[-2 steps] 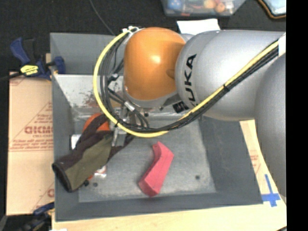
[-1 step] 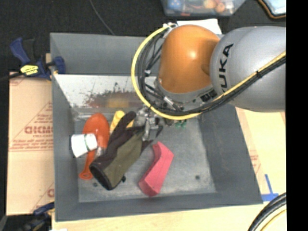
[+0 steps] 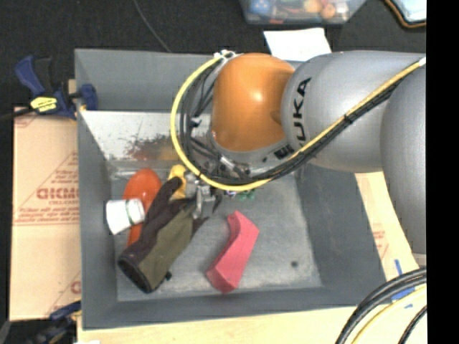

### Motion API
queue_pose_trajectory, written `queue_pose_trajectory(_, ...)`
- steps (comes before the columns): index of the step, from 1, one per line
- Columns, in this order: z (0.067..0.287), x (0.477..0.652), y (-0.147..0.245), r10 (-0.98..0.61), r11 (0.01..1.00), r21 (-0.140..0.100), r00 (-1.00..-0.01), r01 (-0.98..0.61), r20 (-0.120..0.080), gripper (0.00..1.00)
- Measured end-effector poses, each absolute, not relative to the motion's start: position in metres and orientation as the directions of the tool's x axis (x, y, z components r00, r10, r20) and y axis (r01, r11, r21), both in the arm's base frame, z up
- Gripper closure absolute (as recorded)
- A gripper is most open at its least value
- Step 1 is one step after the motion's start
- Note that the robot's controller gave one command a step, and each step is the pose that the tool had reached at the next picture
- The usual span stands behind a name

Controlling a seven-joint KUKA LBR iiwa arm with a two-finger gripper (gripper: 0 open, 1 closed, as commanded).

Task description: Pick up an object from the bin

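Note:
My gripper (image 3: 201,201) reaches down under the arm's wrist at the middle of the bin. It sits right at the upper end of a dark brown and olive cloth piece (image 3: 159,242), which lies slanted toward the bin's front left. A pink foam block (image 3: 234,252) lies just right of the cloth, a little in front of the gripper. A small yellow thing (image 3: 176,172) shows just left of the gripper, partly hidden by the cloth's tip.
An orange rounded thing (image 3: 142,185) and a white capped piece (image 3: 122,216) lie by the left wall. A bit of green (image 3: 245,193) peeks from under the arm. The arm with its orange cover hides the bin's back middle.

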State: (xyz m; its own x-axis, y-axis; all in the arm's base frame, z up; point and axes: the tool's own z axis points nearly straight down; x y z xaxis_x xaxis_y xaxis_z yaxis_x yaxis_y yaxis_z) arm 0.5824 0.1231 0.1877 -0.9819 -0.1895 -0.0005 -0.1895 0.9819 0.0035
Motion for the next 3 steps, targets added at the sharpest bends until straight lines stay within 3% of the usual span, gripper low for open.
queue_pose_trajectory(1,0.144,0.596,0.096,-0.349,0.937,-0.004,-0.937,-0.349,-0.009,1.0)
queue_pose_trajectory(2,0.144,0.595,0.096,-0.348,0.937,-0.003,-0.937,-0.348,-0.009,1.0)
queue_pose_trajectory(3,0.251,0.603,0.105,-0.357,0.934,-0.005,-0.934,-0.357,-0.01,1.0)
